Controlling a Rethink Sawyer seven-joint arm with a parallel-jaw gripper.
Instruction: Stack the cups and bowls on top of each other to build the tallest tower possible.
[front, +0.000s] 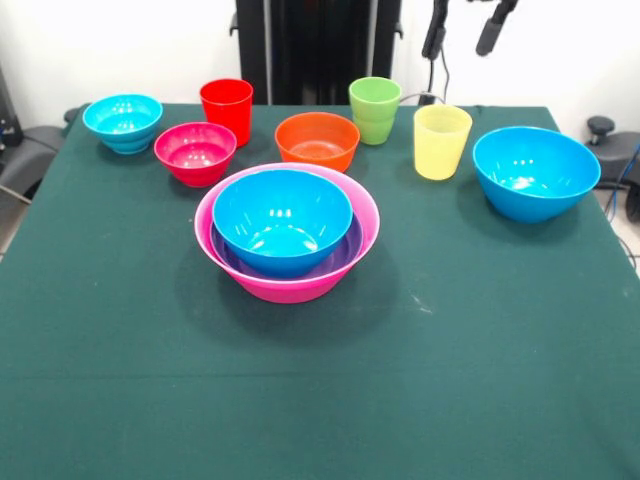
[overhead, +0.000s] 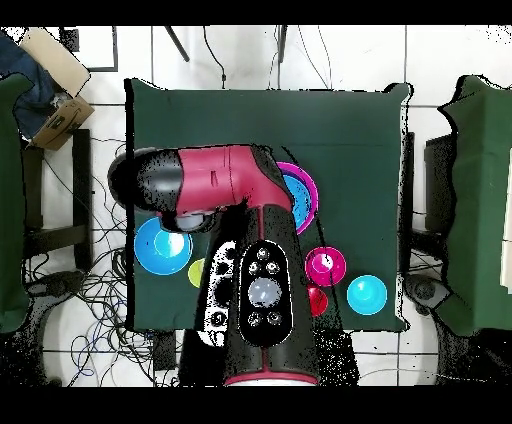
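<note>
- Tower (front: 287, 262) at mid-bench (front: 320, 400): pink bowl holding purple, then blue
- Cups (front: 227, 108) and loose bowls (front: 536, 172) in a row behind it
- Arm (overhead: 225, 180) overhead covers the pincer, probably; grip state cannot be told

Tower (overhead: 303, 190) half under arm (overhead: 225, 185); hand unseen

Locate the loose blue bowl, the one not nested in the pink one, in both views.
Front view: the loose blue bowl stands at the right, beside the yellow cup.
Overhead view: it shows at the left, partly under the arm, with a sliver of the yellow cup next to it.
Shared landmark: the pink bowl holding the nested pile, near the table's middle.
</note>
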